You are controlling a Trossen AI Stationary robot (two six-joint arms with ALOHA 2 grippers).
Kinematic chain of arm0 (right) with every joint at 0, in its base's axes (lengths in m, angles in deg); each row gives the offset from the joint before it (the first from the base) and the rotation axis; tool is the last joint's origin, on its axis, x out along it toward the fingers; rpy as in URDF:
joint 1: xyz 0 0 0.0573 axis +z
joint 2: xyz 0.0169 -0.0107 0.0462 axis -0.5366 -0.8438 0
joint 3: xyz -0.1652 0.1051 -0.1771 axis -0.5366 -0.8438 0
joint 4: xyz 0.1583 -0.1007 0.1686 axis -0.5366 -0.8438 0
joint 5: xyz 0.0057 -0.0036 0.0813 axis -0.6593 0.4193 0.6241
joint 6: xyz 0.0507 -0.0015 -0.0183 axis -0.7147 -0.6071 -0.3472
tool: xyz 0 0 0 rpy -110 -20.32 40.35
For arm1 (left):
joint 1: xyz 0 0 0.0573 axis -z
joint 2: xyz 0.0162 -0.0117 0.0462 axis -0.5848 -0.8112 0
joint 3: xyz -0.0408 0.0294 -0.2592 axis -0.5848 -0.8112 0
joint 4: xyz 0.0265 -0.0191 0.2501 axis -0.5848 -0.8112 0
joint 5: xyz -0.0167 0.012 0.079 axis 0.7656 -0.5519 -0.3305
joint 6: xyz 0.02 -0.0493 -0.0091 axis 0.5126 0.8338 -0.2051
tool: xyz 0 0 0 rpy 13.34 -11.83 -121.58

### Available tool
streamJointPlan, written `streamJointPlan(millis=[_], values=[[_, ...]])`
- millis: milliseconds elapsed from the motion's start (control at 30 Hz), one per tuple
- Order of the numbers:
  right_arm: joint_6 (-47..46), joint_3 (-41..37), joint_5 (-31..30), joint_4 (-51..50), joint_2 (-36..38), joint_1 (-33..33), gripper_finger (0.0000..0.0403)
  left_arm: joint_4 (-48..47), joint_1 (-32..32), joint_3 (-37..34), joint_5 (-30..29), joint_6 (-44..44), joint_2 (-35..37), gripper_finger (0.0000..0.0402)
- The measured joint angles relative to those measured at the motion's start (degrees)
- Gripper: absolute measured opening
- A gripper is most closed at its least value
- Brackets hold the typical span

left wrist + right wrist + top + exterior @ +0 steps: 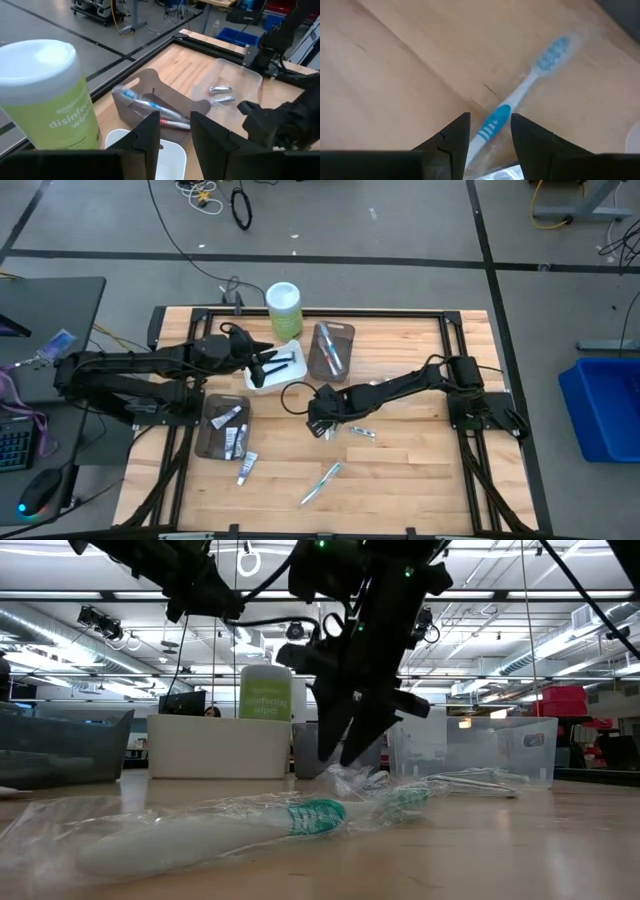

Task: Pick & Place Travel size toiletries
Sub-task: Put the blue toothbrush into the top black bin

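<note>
While I watch from above, right gripper: my right gripper is low over the table's middle, jaws spread, a wrapped toothbrush lying between the fingers.
Left gripper: my left gripper hangs over the white tray at the far left, jaws slightly apart, holding nothing.
Loose toiletries: another toothbrush lies near the front edge; a white mini tube lies left of it.
Trays: toothbrushes fill the brown tray; tubes sit in the dark tray.
Canister: green wipes canister stands far, beside the white tray.
</note>
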Motion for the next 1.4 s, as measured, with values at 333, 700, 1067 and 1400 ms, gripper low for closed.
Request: streamJointPlan(millis=[333,700,1067,1400], values=[[0.3,0.24,2.37,0.28,-3.9,-0.05,0.0148,-0.11,0.01,0.0,0.02,-0.19,0.0,0.0114],[3.64,0.15,3.0,0.35,-4.14,0.76,0.0038,-0.13,0.0,0.0,0.0,-1.78,0.0,0.0114],[13.5,2.54,-0.27,-3.0,3.79,1.49,0.002,-0.13,0.0,0.0,0.0,-3.85,0.0,0.0114],[29.0,3.48,-31.3,-3.57,12.87,-4.34,0.0026,0.13,0.02,0.0,-0.47,-6.04,0.0,0.0114]])
